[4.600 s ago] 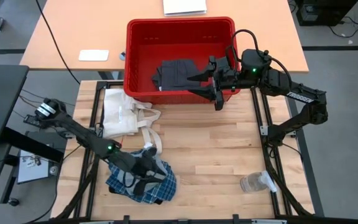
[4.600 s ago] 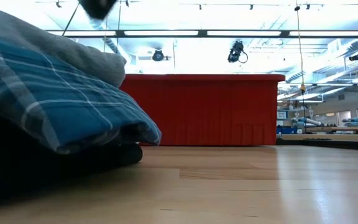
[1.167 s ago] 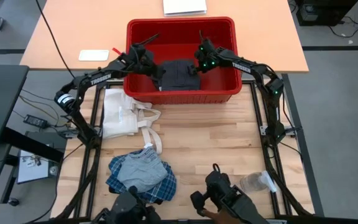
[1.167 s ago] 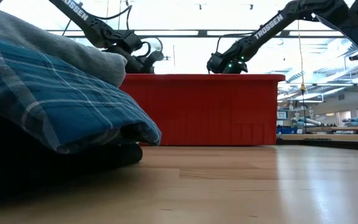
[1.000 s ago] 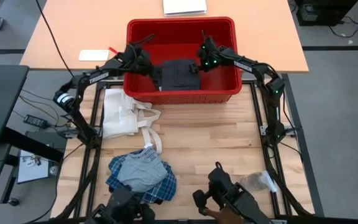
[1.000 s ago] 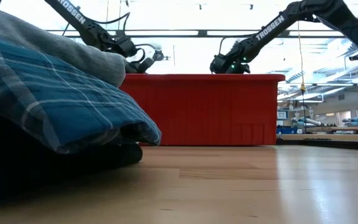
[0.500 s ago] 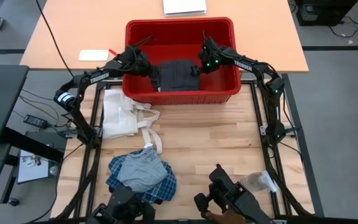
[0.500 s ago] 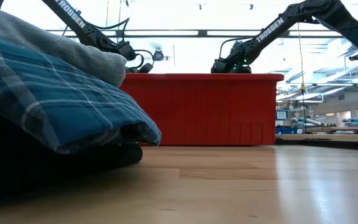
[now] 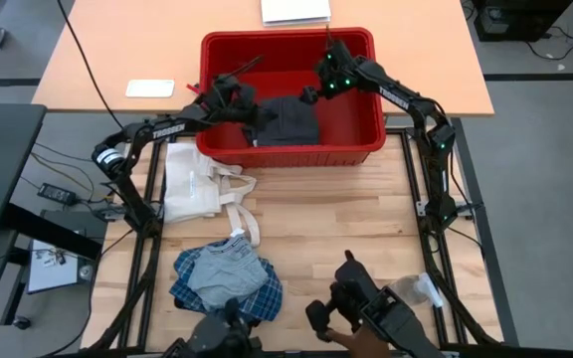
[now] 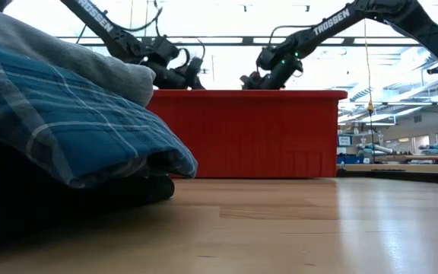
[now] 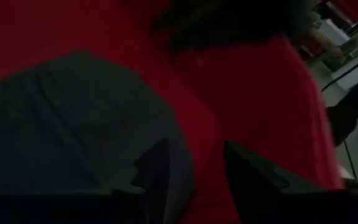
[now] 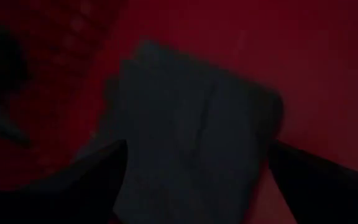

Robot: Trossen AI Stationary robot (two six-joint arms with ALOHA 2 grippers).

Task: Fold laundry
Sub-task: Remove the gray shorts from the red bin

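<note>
A black to dark grey garment (image 9: 288,119) lies flat on the floor of a red basket (image 9: 366,139). My left gripper (image 9: 254,109) hangs open inside the basket at the garment's left edge; in the left wrist view (image 11: 194,149) one finger is over that edge and the other over red floor. My right gripper (image 9: 311,93) hovers wide open above the garment's far right corner, its fingers (image 12: 95,174) on either side of the cloth (image 12: 191,124). The blue-and-white plaid shirt (image 9: 229,283) lies crumpled on the table near the near edge, large in the low view (image 10: 67,129). My left gripper has one fingertip (image 11: 157,168) at the dark garment's edge (image 11: 135,124), coming from above at a slant. I cannot tell whether it touches the cloth.
A cream tote bag (image 9: 202,187) with long straps lies left of centre on the wooden table. A clear bottle (image 9: 411,291) lies at the near right. Dark devices (image 9: 361,310) stand at the near edge. The basket's red walls (image 10: 249,133) enclose both grippers.
My left gripper has moved forward from over the plaid shirt into the basket, to the dark garment's left edge. My right gripper has come down and drawn toward the basket's far wall. The garment lies as before.
</note>
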